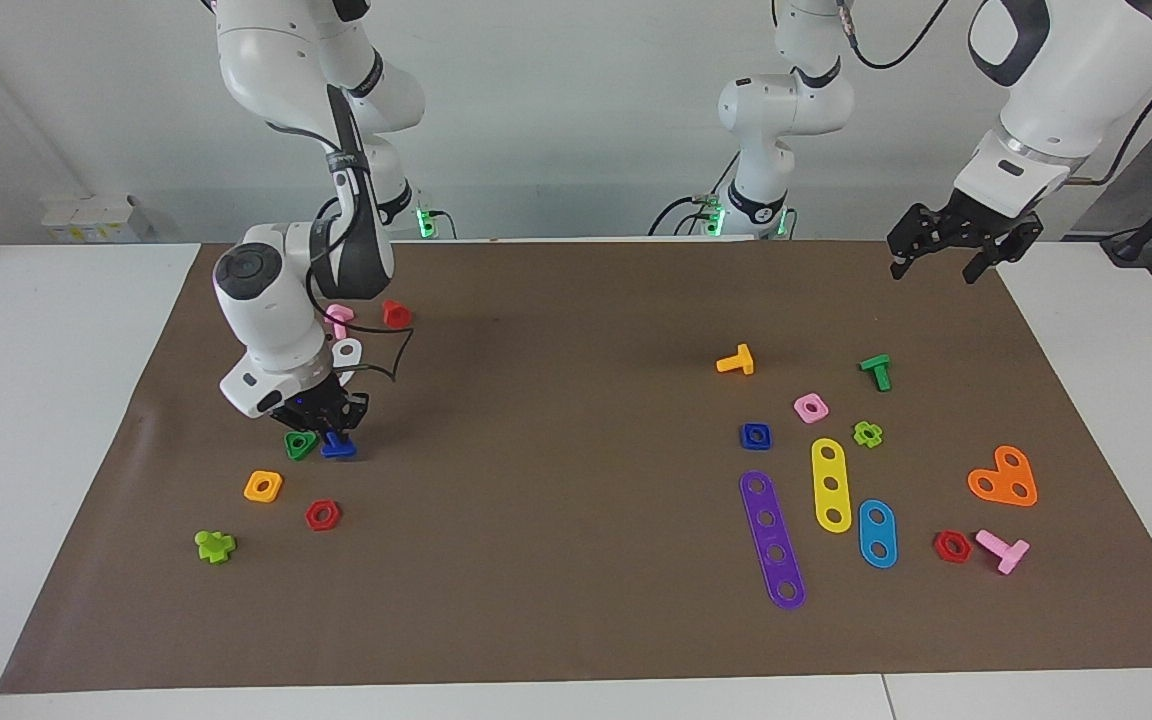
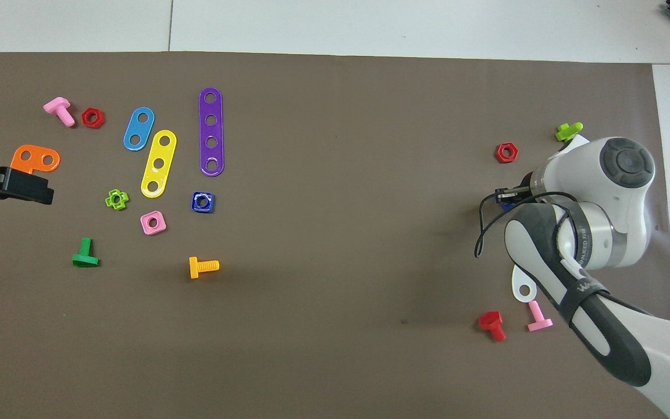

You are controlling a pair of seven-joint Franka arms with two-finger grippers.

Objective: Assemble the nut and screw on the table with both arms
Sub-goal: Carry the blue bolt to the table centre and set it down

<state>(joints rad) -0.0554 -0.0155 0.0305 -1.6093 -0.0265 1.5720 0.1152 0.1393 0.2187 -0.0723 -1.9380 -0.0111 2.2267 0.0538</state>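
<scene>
The dark-blue square nut (image 1: 755,435) lies flat on the brown mat (image 1: 556,400) toward the left arm's end; it also shows in the overhead view (image 2: 202,202). The dark-blue screw (image 1: 339,447) hangs over the mat toward the right arm's end, head down. My right gripper (image 1: 334,425) has closed on it and lifted it, the post between its jaws. In the overhead view the right arm hides all but a blue sliver of the screw (image 2: 506,205). My left gripper (image 1: 936,272) waits open and empty in the air over the mat's edge at the left arm's end (image 2: 27,187).
A green triangular nut (image 1: 300,444) lies on the mat near the lifted screw. An orange square nut (image 1: 263,486), a red hex nut (image 1: 322,514) and a lime screw (image 1: 215,545) lie farther out. A pink nut (image 1: 810,407), purple strip (image 1: 772,540) and yellow strip (image 1: 831,484) surround the blue nut.
</scene>
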